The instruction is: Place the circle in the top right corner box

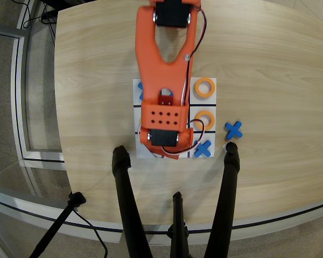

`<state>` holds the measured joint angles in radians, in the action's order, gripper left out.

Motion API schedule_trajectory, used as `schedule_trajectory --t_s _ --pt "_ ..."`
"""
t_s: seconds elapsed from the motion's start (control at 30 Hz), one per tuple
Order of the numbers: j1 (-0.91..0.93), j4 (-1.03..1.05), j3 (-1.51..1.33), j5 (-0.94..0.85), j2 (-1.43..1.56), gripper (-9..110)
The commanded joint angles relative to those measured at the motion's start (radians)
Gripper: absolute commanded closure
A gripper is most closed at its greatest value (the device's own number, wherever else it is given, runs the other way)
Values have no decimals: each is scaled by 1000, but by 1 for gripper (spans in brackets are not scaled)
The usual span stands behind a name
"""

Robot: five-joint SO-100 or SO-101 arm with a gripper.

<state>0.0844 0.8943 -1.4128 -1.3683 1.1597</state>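
Observation:
The nine-cell board (217,107) lies mid-table, and my orange arm covers its left and middle columns. Two orange rings sit in its right column, one in the upper cell (205,88) and one in the middle cell (204,120). My gripper (160,146) hangs over the lower-middle cell, of which only a white strip shows. The jaws are hidden under the wrist body, so I cannot tell whether they hold a ring. Other rings are out of sight.
A blue X (203,149) lies in the lower-right cell, another (233,129) on the table right of the board, and part of one (140,90) in the upper-left cell. Black tripod legs (124,183) (230,177) stand just below the board.

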Motion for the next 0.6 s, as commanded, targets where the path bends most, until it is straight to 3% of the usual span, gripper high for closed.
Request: schedule_trajectory --t_s 0.0,0.57 --pt "9 -3 118 6 -58 102" --pt "38 44 290 3 -178 102"
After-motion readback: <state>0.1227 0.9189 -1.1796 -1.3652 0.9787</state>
